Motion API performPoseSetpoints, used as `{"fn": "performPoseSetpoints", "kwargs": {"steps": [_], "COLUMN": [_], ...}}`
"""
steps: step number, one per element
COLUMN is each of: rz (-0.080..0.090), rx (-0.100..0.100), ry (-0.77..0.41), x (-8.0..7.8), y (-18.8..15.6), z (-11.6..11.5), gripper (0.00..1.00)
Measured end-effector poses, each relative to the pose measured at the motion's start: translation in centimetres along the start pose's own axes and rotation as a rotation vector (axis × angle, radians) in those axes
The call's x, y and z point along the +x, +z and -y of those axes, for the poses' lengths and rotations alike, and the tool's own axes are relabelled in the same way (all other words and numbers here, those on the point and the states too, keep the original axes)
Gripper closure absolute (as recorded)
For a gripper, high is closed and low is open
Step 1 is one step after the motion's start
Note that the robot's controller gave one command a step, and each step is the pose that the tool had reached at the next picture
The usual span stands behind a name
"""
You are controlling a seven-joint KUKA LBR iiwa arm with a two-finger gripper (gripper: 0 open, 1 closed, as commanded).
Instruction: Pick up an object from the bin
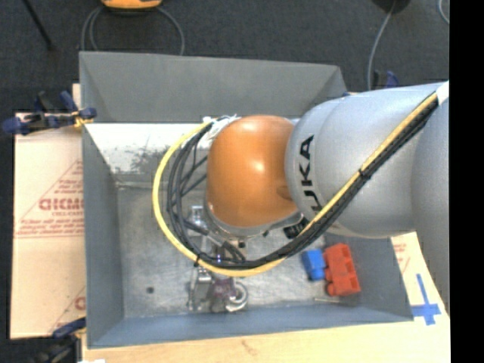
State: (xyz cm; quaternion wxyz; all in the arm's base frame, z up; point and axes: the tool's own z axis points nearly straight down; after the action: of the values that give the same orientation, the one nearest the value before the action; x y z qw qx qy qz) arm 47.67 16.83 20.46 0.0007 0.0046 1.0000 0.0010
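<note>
The grey bin [99, 225] has a mostly bare floor on its left, with one small dark speck [149, 291] at about 8 o'clock. Towards 6 o'clock, close to the near wall, the gripper [215, 292] hangs low over the floor. Whether it is spread or pressed together cannot be told from above. A small purplish thing [221, 288] sits right at the gripper, too hidden to name or to say if it is pinched. Above it, black and yellow cables [169, 195] loop round the orange cover [246, 169] on the wrist. The grey arm [370, 165] comes in from 3 o'clock. At about 4 o'clock a blue block [312, 264] lies just beside a red block [342, 269], both well apart from the gripper.
</note>
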Motion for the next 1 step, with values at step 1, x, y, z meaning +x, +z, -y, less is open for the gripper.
{"fn": "performPoseSetpoints", "kwargs": {"steps": [1], "rz": [0.009], "rx": [0.001], "ry": [-0.558], "x": [-2.38], "y": [13.16], "z": [2.67], "gripper": [0.0]}}
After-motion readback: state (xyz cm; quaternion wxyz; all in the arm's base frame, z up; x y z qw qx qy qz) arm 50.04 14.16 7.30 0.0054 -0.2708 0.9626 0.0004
